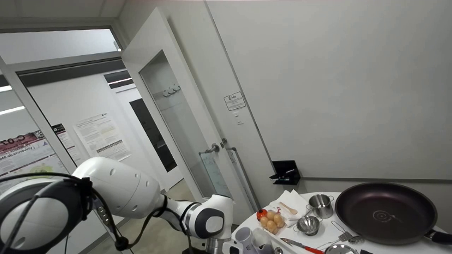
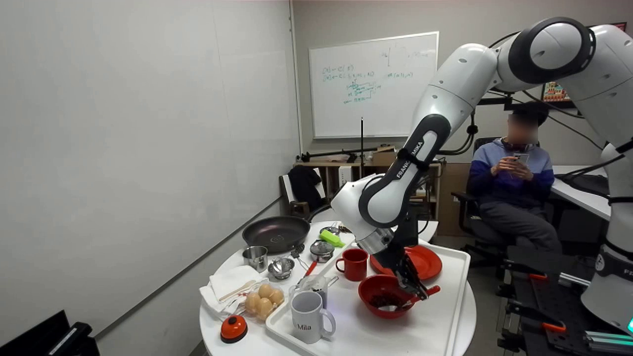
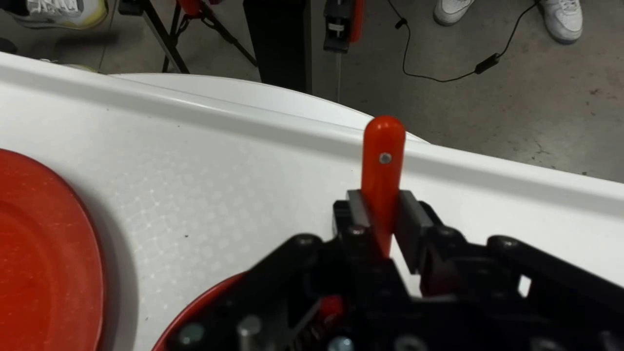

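While a plate lies near the tray edge beside your bowl, your nearly closed claw grips a round-tipped red handle

Research lab in office room, I'd say: whiteboard carries handwritten formulas, poster shows alongside glazed door, person sits in office chair near desk. Clamps on black bench by base of my robot arm point to lab work. Kitchen touch I see: frying pan and steel pot on round table.
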### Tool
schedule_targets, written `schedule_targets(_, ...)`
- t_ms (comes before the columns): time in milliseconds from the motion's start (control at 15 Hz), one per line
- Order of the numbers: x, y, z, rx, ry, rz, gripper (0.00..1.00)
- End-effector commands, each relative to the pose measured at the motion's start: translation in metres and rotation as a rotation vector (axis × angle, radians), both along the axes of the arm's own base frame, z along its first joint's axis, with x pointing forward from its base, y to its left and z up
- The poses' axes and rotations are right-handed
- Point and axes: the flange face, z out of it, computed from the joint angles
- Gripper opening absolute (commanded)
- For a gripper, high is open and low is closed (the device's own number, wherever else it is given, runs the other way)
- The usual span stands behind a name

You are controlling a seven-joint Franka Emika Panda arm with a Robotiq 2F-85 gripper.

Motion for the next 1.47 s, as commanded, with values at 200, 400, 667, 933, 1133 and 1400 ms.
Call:
schedule_targets(200, 0.008, -0.033, -0.007, -0.057, 0.043, -0.052, 0.05)
schedule_targets(400, 0.011, -0.044, -0.005, -0.075, 0.048, -0.076, 0.05)
schedule_targets(667, 0.013, -0.046, -0.003, -0.095, 0.029, -0.080, 0.05)
schedule_targets(933, 0.012, -0.039, -0.003, -0.168, -0.004, -0.066, 0.05)
schedule_targets(1133, 0.010, -0.039, -0.004, -0.222, -0.010, -0.057, 0.05)
schedule_targets(1400, 0.008, -0.041, -0.007, -0.292, -0.026, -0.042, 0.05)
